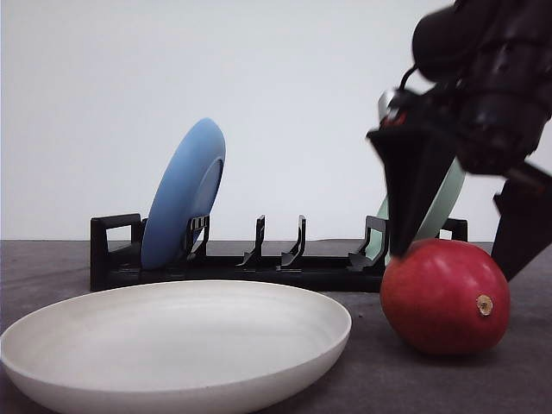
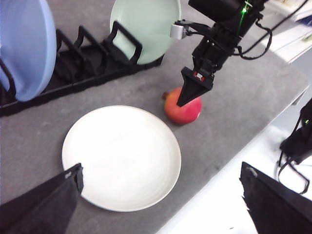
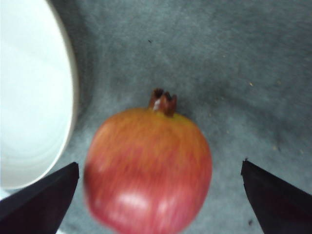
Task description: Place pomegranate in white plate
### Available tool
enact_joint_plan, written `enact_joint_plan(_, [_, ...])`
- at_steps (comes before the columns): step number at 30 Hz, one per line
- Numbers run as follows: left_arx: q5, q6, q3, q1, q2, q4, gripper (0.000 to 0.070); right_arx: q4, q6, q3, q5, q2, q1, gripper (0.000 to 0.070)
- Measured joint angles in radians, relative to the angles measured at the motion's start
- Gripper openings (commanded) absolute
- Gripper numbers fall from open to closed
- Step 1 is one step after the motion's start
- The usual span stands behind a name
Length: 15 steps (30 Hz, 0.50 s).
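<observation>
Right gripper (image 1: 466, 216) spread wide over the pomegranate (image 1: 445, 297); looks firm, probably slick and rolly, so grab its widest middle.

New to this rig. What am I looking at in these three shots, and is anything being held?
It is a two-armed robot at a grey table. One picture looks forward over the table; the other two come from cameras on each wrist. On the table lie a white plate and a pomegranate beside it, apart from the rim. Behind stands a black rack with a blue plate and a pale green plate. The right gripper is open, its fingers on either side of the fruit, not yet closed. The left gripper is open, holding nothing.
</observation>
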Motion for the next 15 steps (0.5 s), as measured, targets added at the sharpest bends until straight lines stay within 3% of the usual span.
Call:
enact_joint_plan(6, [0.0,0.0,0.0,0.0,0.0,-0.018,0.0627,0.019,0.001,0.0,-0.004,0.066,0.018,0.07])
enact_joint_plan(8, [0.0,0.0,0.0,0.0,0.0,-0.019,0.0627,0.019,0.001,0.0,-0.004,0.074,0.022,0.0666])
enact_joint_plan(12, [0.0,0.0,0.0,0.0,0.0,-0.019,0.0627,0.016,0.001,0.0,-0.008,0.076,0.024,0.0531])
enact_joint_plan(15, [0.0,0.0,0.0,0.0,0.0,-0.019,0.0627,0.0,0.006,0.003,-0.009,0.076,0.025,0.0524])
